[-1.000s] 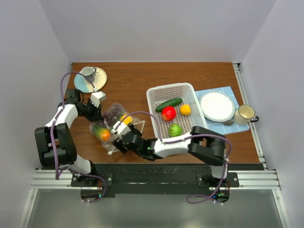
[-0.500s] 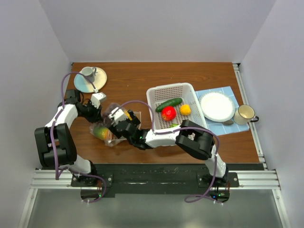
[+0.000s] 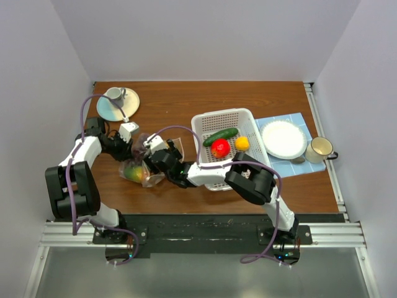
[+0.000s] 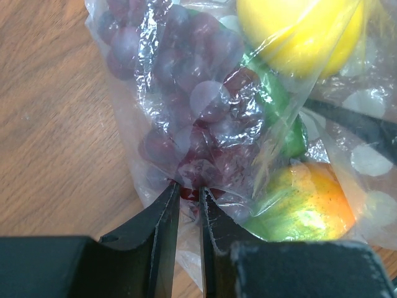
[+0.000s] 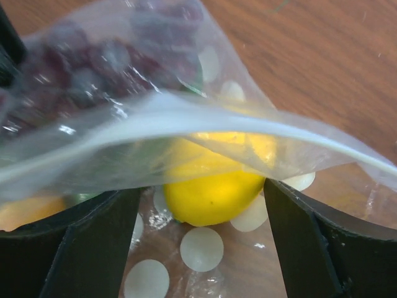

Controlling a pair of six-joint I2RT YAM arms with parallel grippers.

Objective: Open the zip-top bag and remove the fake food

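The zip-top bag (image 3: 141, 169) lies left of centre on the table, clear with pale dots. It holds the purple grapes (image 4: 180, 93), a yellow lemon (image 4: 298, 31) and an orange-green fruit (image 4: 304, 202). My left gripper (image 4: 189, 192) is shut on a fold of the bag's plastic beside the grapes; it also shows in the top view (image 3: 135, 146). My right gripper (image 5: 201, 189) is open inside the bag's mouth, its fingers either side of the lemon (image 5: 214, 186) under the upper film (image 5: 155, 112). The white basket (image 3: 201, 121) holds the cucumber (image 3: 220, 135), red fruit (image 3: 219, 148) and orange (image 3: 242, 143).
A saucer with a cup (image 3: 118, 102) stands at the back left. A white plate (image 3: 283, 138) lies on a blue cloth (image 3: 302, 119) right of the basket, with a mug (image 3: 319, 149) beside it. My right arm crosses the basket's near edge.
My right gripper has moved forward into the bag's mouth, around the lemon. The bag has bunched toward the left gripper. The right arm now hides the green fruit in the basket.
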